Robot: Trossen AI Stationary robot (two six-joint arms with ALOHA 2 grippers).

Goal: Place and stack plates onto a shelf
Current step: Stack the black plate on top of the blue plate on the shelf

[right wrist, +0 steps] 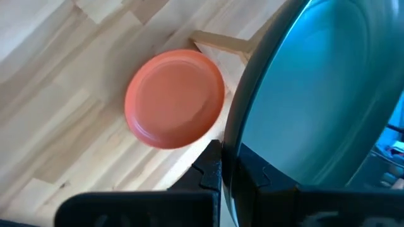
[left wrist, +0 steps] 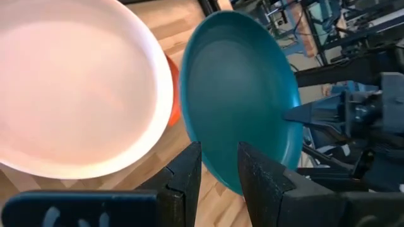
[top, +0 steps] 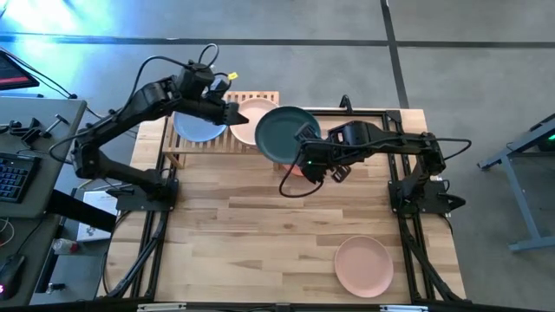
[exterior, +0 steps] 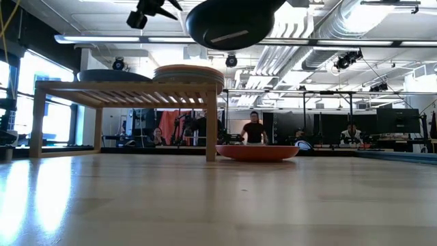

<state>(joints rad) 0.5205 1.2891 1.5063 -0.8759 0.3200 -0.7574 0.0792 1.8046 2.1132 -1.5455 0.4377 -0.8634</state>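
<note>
Fingers of the right gripper pinch the dark teal plate; left gripper apart — no legible writing, seemingly.

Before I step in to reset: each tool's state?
Left tool: open, holding nothing.
Right tool: closed on the dark teal plate.

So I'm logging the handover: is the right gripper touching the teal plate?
Touching. The right wrist view shows the right gripper shut on the teal plate's rim, the rim pinched between its fingers with no gap showing.
</note>
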